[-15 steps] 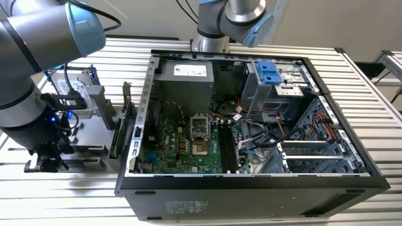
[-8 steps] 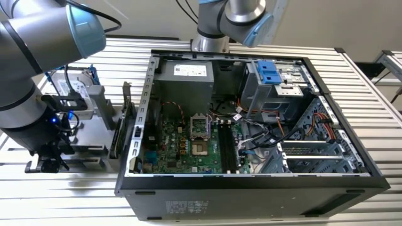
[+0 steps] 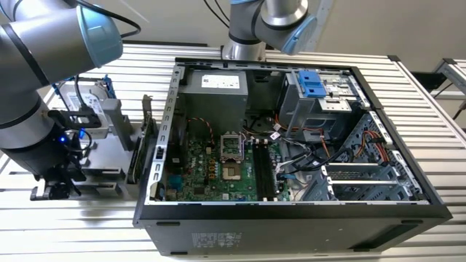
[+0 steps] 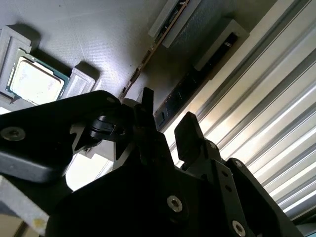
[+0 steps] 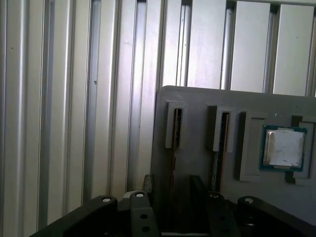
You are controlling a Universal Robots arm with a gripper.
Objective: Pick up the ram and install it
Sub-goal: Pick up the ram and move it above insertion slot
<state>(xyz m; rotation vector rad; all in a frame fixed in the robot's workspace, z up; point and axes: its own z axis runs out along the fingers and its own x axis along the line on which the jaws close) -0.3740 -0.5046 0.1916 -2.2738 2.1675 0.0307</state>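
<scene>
Arm: the grey arm (image 3: 29,82) is at the exterior view's left, bent down over the slatted bench (image 3: 73,229).
Tool: the tool (image 3: 54,186) sits low at the holder's left side. Its fingers (image 4: 190,133) are apart w/ a clear gap in both wrist views, and it's clamped on nothing.
Holder: a grey block (image 5: 197,101) on the bench, just left of the case. It has upright slots and a recess w/ a CPU chip (image 5: 283,148).
Ram: the ram (image 4: 186,88) stands on edge in the slot nearest the holder's outer edge. In the second wrist view its near end runs into the gap between the fingers. I can't tell if either finger touches it.
Next slot: the next slot (image 5: 222,129) is just beside, toward the CPU chip, and holds another thin board.
Step (my read): you're lining up the grasp, and the ram isn't gripped yet.
How: keep the stick centred in the gap, one finger per flat face. Keep the tool square to the slot, no twist. Close gently, since the board is thin and prob. flexes.
Watch: the neighbour board is close, so keep the inner finger off it. A skewed grip would likely bind the ram in its slot.
Case: the open case (image 3: 291,229) is right of the holder, w/ the mainboard in view.
Mem. slots: the dark memory slots (image 3: 262,169) are mid-board, well apart from the tool. The ram isn't installed.
</scene>
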